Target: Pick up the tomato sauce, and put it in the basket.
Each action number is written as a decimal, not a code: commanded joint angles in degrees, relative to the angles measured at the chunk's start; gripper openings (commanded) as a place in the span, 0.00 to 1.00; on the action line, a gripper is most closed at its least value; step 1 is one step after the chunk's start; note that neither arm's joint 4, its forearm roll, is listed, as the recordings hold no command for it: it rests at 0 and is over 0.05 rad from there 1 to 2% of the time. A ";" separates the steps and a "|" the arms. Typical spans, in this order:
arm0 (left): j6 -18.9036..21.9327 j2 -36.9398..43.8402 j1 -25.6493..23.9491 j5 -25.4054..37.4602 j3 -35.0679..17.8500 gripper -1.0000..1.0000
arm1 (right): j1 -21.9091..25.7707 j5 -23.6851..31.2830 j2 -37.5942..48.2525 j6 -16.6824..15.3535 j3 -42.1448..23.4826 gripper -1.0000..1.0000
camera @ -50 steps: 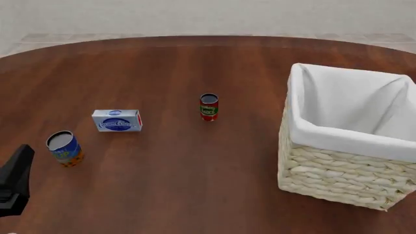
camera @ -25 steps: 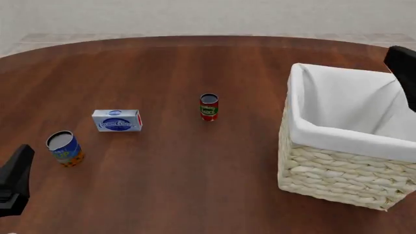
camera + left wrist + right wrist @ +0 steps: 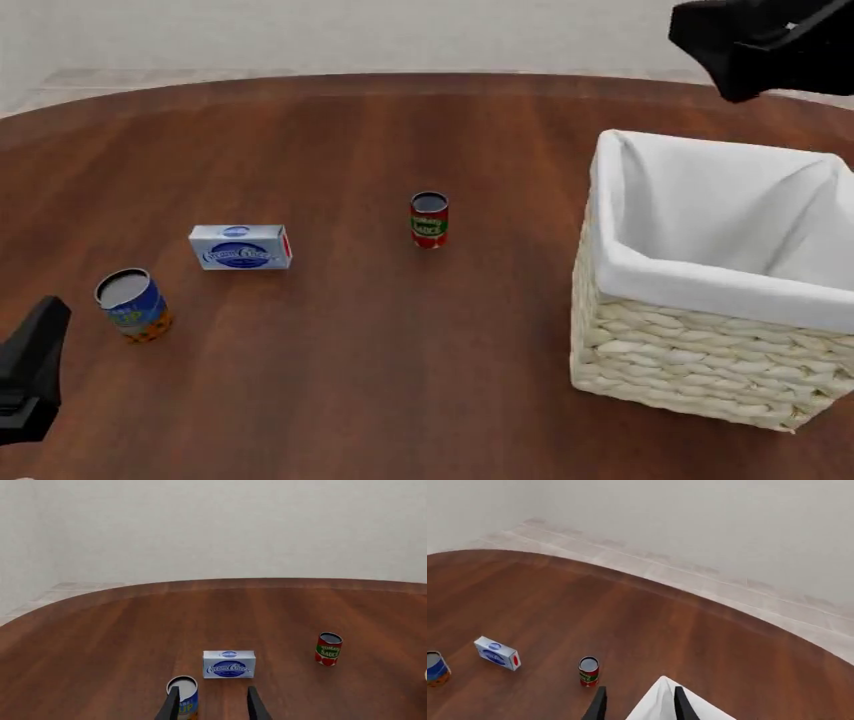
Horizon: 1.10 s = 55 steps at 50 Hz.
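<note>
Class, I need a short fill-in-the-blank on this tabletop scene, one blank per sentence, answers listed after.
1. The tomato sauce stands ___ on the table.
2. The basket is lined with ___ cloth.
3. The cream cheese box lies between the tomato sauce and the ___ can.

Answers: upright; white; blue-and-orange

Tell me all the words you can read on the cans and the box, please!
"SAUCE": white letters on the green band of the tomato sauce can; the smaller word above it is too blurred to read.
"Cream Cheese": seems to be the script in the blue oval on the blue-and-white box, but it is blurry.
Blue-and-orange can: only the letters "UP" can be read.
Basket: no writing.
</note>
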 commanded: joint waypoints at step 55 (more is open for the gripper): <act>0.00 -0.01 0.01 0.00 0.00 1.00 | 5.83 17.39 45.14 6.76 -35.77 1.00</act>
